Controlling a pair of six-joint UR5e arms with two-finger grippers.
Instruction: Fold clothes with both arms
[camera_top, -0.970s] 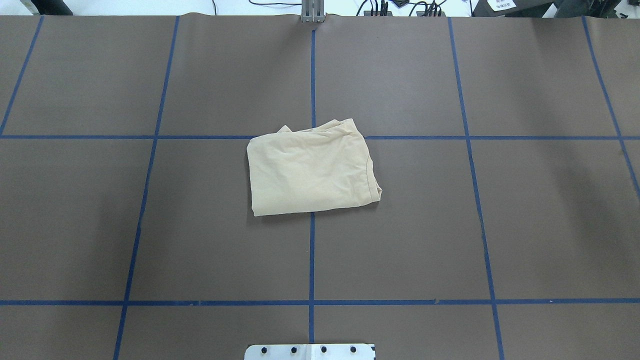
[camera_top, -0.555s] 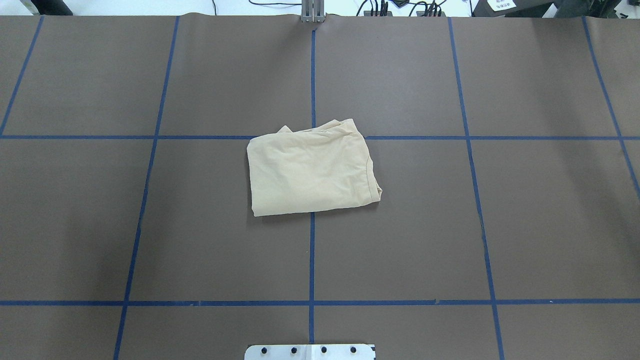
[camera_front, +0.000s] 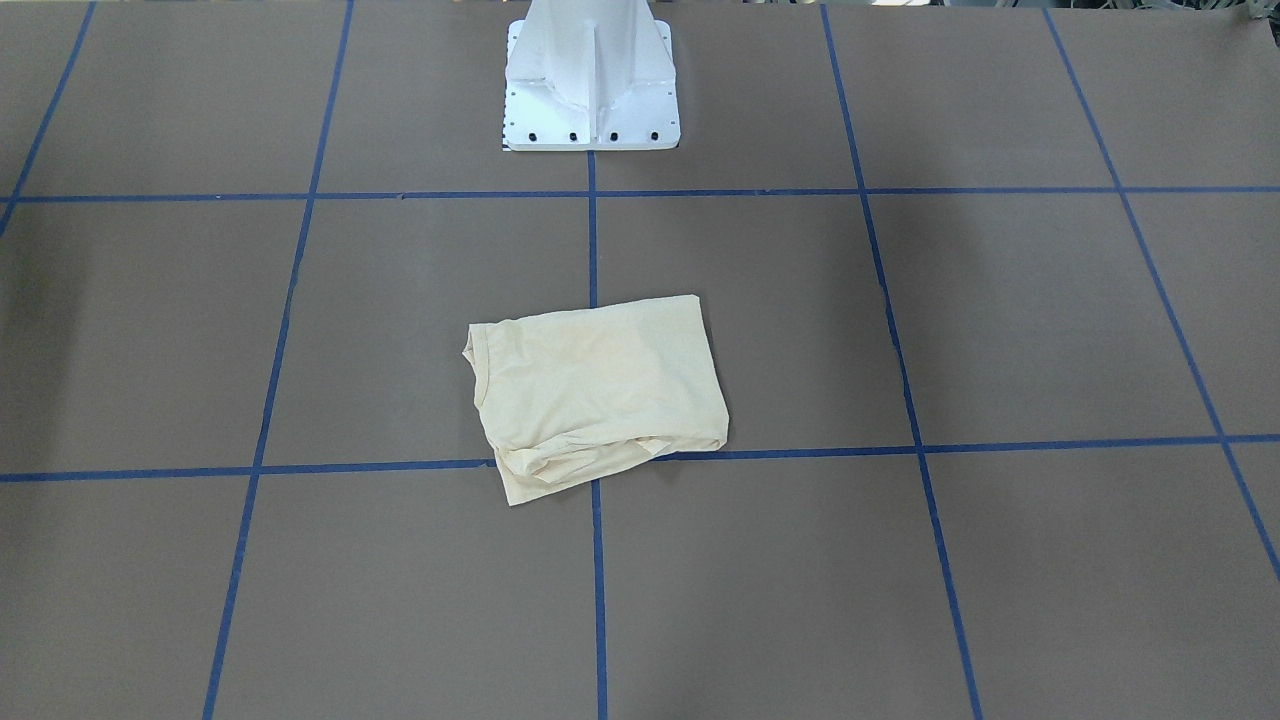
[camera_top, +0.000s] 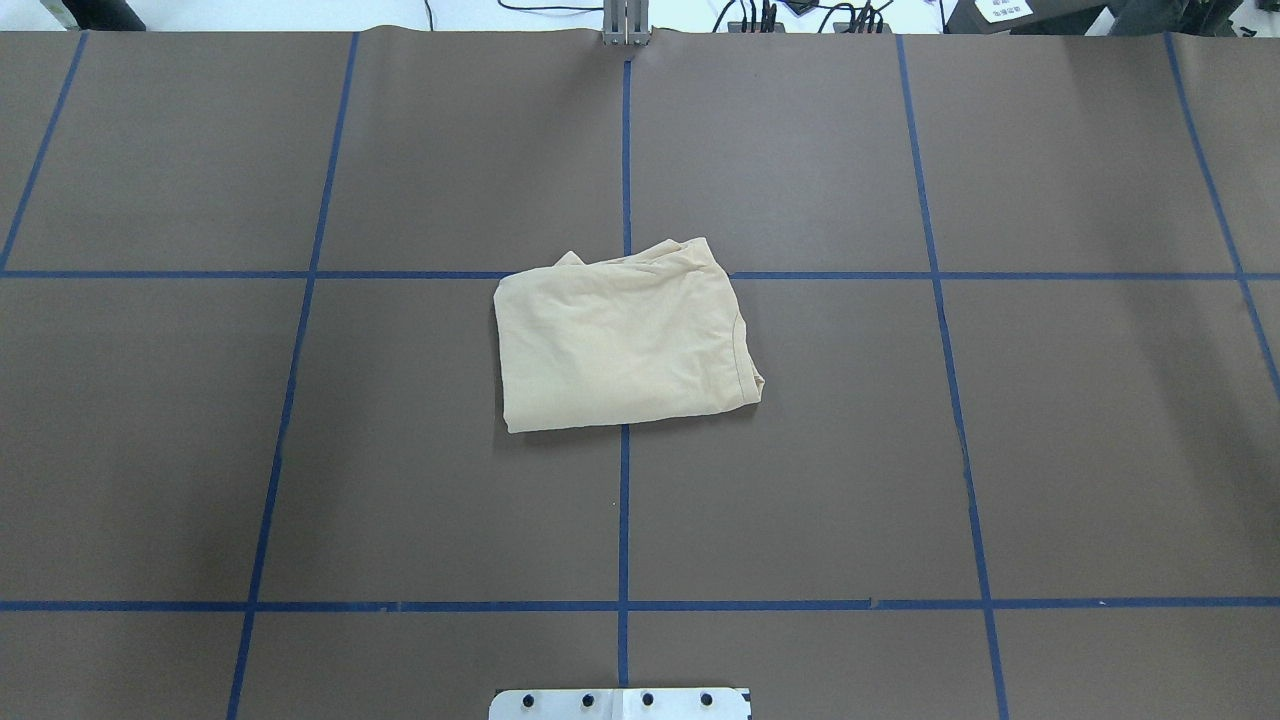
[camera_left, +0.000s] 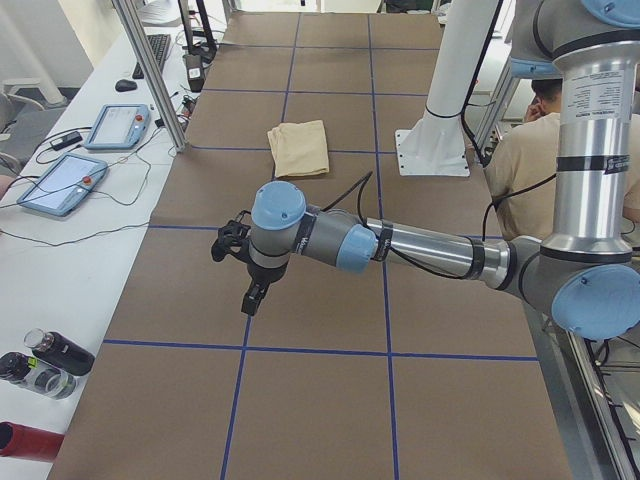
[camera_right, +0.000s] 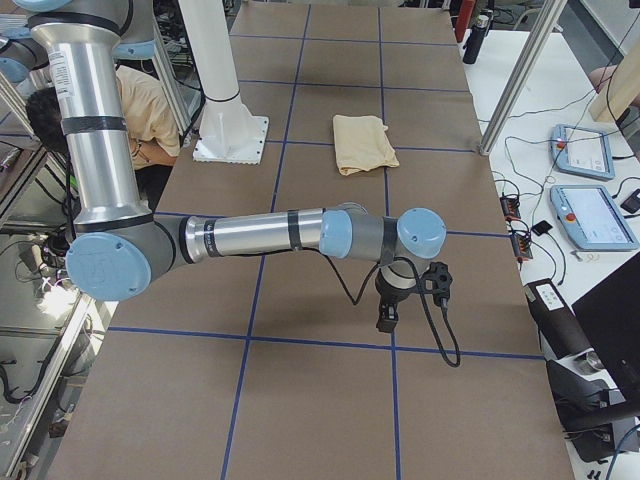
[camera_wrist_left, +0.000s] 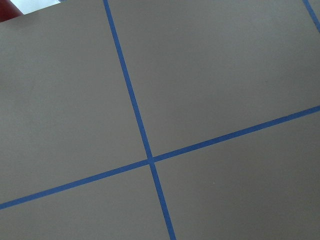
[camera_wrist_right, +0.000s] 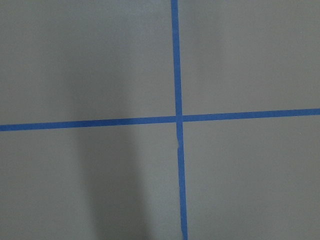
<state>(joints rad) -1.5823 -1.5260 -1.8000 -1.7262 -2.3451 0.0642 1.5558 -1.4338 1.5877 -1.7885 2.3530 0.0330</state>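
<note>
The cream-yellow shirt (camera_top: 620, 340) lies folded into a small rectangle at the table's centre, over a crossing of blue tape lines. It also shows in the front-facing view (camera_front: 600, 390), the left view (camera_left: 298, 148) and the right view (camera_right: 363, 142). No print shows. My left gripper (camera_left: 253, 297) hangs high over the table far from the shirt, toward the table's left end. My right gripper (camera_right: 385, 320) hangs well above the table toward the right end. I cannot tell whether either is open or shut. Both wrist views show brown table and tape lines, the left one also a red object and a bit of white bench at its corner.
The white pedestal base (camera_front: 592, 80) stands at the robot's edge of the table. Tablets (camera_left: 60, 180) (camera_right: 590, 215), cables and bottles (camera_left: 40, 370) lie on the side benches. Metal posts (camera_left: 150, 70) stand at the far table edge. A person (camera_left: 530, 150) sits behind the robot.
</note>
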